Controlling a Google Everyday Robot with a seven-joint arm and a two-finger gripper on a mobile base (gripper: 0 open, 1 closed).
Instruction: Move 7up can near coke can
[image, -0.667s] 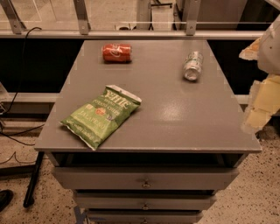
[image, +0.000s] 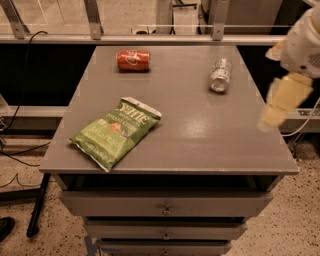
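Note:
The 7up can (image: 220, 75) is silvery-white and green and lies on its side at the back right of the grey table (image: 200, 130). The coke can (image: 133, 60) is red and lies on its side at the back left, well apart from the 7up can. My gripper (image: 279, 102) is cream-coloured. It hangs at the table's right edge, to the right of and nearer than the 7up can, and touches nothing.
A green chip bag (image: 117, 131) lies front left on the table. Drawers (image: 165, 205) sit under the tabletop. A railing and glass (image: 150, 30) run behind the table. Cables (image: 20, 150) lie on the floor at the left.
My gripper has moved a little left and up, toward the table's right edge. Both cans and the chip bag have not moved.

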